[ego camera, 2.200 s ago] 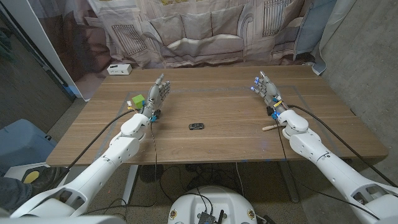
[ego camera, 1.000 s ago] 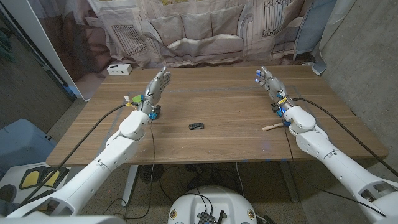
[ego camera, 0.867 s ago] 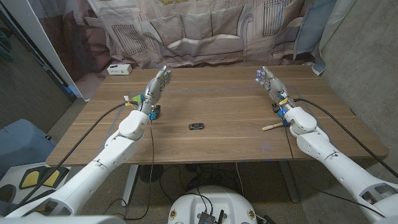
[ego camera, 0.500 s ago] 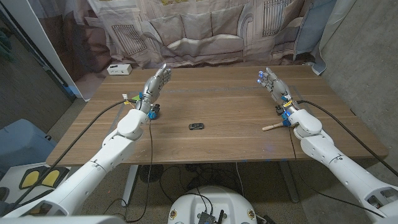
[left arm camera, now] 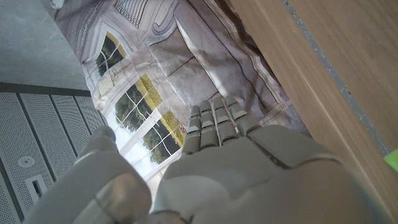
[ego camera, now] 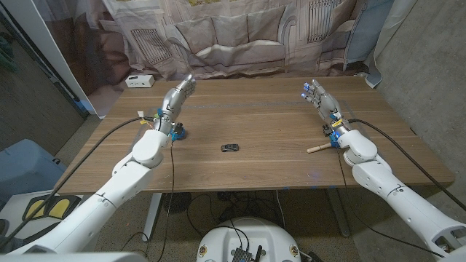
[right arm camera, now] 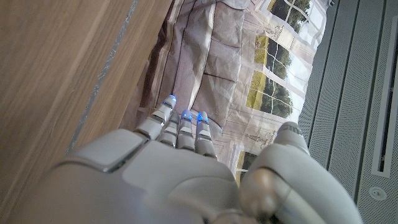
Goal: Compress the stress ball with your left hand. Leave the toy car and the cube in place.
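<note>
toy car [ego camera: 230, 147] mid-table — head view, left hand [ego camera: 175, 100] empty

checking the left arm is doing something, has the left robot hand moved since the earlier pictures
Yes. The left robot hand has shifted toward the table's left edge and slightly farther from the robot, judged against the toy car, which has stayed put. It holds nothing.

The toy car [ego camera: 230, 147] lies mid-table [ego camera: 262, 109]; the left hand [ego camera: 175, 101] stands to its left, the right hand [ego camera: 324, 103] well right; a wooden stick [ego camera: 317, 148] lies beside the right wrist; a box [ego camera: 138, 81] sits at the far left corner.
</note>
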Controlling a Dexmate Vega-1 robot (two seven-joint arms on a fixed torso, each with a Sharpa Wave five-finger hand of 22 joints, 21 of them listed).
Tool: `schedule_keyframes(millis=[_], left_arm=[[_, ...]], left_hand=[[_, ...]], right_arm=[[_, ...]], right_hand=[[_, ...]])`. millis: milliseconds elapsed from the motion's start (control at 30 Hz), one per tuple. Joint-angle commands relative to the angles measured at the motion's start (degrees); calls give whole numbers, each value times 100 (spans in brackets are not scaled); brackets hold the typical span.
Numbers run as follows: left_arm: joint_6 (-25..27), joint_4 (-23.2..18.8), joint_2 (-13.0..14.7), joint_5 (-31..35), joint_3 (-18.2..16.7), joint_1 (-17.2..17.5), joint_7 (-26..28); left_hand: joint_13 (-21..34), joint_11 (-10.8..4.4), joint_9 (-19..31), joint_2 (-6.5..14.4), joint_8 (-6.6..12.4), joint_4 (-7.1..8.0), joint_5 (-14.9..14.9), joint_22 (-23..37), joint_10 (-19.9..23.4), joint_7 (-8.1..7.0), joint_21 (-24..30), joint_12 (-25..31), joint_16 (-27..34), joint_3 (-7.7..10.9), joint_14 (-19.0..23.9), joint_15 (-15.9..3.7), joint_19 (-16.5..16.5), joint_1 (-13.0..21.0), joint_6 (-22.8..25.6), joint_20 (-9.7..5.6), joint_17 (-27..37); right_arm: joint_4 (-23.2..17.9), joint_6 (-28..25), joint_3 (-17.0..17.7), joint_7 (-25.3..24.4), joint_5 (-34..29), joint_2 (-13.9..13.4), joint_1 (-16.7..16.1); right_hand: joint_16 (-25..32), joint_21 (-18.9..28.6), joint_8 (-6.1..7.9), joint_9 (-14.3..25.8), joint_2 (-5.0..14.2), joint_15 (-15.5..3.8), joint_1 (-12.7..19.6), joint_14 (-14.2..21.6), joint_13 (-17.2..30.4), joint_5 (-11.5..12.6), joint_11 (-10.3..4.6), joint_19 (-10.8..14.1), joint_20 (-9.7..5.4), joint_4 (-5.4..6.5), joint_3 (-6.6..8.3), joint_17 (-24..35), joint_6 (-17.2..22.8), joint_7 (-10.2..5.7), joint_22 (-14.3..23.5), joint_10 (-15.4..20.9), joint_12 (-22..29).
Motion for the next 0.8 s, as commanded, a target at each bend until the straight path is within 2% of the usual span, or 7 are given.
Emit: schedule_keyframes(millis=[33, 200, 333, 500, 800], left_arm=[[237, -283, 289, 195, -308, 366, 160], [224, -299, 348, 368, -350, 384, 204], [271, -408, 378, 752, -414, 477, 501], [372, -472, 494, 1132, -478, 497, 625], [334, -308, 448, 1665, -446, 373, 871]], left_hand=[[18, 18, 9, 50, 8, -66, -5, 13, 65, -25, -12, 31, 13, 41, 100, 12, 105, 110, 90, 50, 24], [18, 19, 10, 86, -1, -79, -4, 14, 61, -33, -17, 22, 2, 62, 102, 29, 126, 138, 95, 75, 24], [19, 14, 10, 117, -5, -89, -4, 15, 79, -39, -24, 23, -2, 81, 112, 31, 135, 164, 105, 84, 25], [19, -19, 13, 221, 4, -148, -11, 16, 153, -53, -18, 28, -1, 154, 209, -2, 260, 279, 206, 79, 23], [20, -44, 14, 257, -1, -199, -24, 16, 215, -70, -24, 33, 1, 188, 295, -22, 336, 349, 264, 87, 22]], right_arm=[[-417, -125, 22, -455, -204, 41, -234], [-505, -139, -9, -539, -354, 11, -275], [-606, -175, -10, -564, -344, 11, -314], [-630, -206, -43, -562, -372, 26, -297], [-695, -204, -72, -836, -533, 147, -355]], right_hand=[[27, 59, 4, 3, 29, 2, 19, 62, -2, 21, 5, 81, 14, -31, -9, 12, 72, 2, 8, 48, 28], [29, 66, 7, 3, 34, 5, 24, 69, -10, 21, -1, 107, 23, -35, -7, 8, 84, 6, 7, 63, 33], [40, 77, 17, 3, 37, 7, 28, 104, -20, 21, 9, 152, 29, -40, -7, 3, 117, 26, 6, 88, 40], [46, 83, 17, 4, 39, 8, 26, 122, -27, 20, 19, 178, 42, -41, -9, 1, 122, 30, 6, 107, 46], [48, 82, 18, 4, 44, 26, 26, 138, -41, 19, 27, 200, 67, -45, -11, -4, 136, 34, 5, 119, 46]])
